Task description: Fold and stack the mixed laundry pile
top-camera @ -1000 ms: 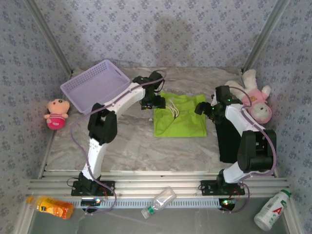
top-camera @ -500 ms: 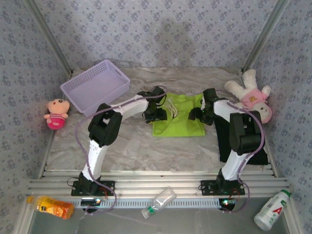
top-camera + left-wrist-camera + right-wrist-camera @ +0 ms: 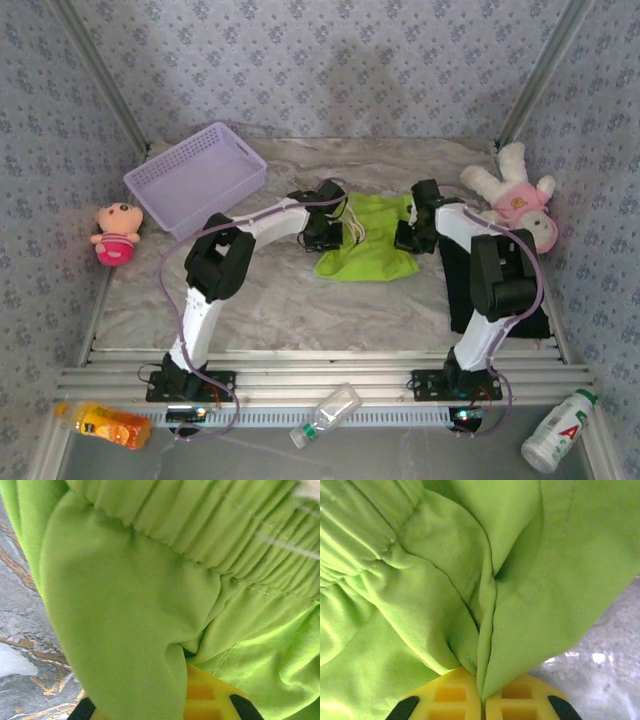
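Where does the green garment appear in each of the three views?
Top external: green garment at the middle of the table.
Left wrist: from the top down to the lower right, table at the left edge.
Right wrist: top and left, table at lower right.
Shared landmark: the marble table.

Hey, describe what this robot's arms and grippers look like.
The left arm and right arm both have white links with bulky black joints and a thin lavender cable looping alongside. The jaws are yellow with square recesses and black corner pieces.
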`<state>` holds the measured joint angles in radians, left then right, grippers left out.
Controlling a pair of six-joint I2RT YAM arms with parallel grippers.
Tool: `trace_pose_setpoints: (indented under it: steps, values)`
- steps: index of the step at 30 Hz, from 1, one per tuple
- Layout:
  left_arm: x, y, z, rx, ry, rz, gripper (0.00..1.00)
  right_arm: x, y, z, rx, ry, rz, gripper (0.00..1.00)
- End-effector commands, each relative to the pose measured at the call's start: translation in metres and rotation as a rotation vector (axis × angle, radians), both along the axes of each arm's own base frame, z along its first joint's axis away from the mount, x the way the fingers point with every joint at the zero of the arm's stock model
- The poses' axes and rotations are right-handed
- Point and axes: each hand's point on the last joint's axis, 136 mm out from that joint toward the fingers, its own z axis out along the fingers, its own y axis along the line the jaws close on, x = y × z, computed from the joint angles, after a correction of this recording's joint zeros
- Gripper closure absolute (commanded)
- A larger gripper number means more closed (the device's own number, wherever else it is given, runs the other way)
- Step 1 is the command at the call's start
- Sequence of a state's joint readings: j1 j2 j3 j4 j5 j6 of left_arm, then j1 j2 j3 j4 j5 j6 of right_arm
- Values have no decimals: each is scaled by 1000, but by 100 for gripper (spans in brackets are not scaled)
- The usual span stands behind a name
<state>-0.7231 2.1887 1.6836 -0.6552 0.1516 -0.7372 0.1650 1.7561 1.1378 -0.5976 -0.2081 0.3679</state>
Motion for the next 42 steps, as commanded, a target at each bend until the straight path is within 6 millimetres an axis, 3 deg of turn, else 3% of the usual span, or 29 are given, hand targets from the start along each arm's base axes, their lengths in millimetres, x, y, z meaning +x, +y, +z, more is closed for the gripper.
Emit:
trace_pose_setpoints:
  steps: [1,5,9,19,25,29,32,36,42]
  values:
    - [0,-23,37,-80,-44,-76,100,10,-9,54,-23,-88,24,100]
    - [-2,-42,75,-147,-88,-125,100,6,-29,91,-54,-125,25,100]
    - [-19,-73,96,-220,-105,-201,100,-11,-54,118,-123,-138,22,100]
    - [-87,-177,101,-336,-122,-429,100,-72,-124,151,-424,-235,56,100]
    - [-118,-225,84,-347,-63,-512,100,-112,-166,127,-461,-126,-20,100]
    - [-133,-248,84,-375,-48,-537,97,-112,-189,128,-462,-136,-129,100]
    - [-143,-254,78,-395,17,-529,81,-121,-207,117,-489,-61,-160,100]
    - [-142,-239,81,-336,3,-544,51,-128,-233,107,-587,38,-166,100]
    - [-101,-172,93,-204,-55,-484,43,-140,-254,95,-650,111,-175,100]
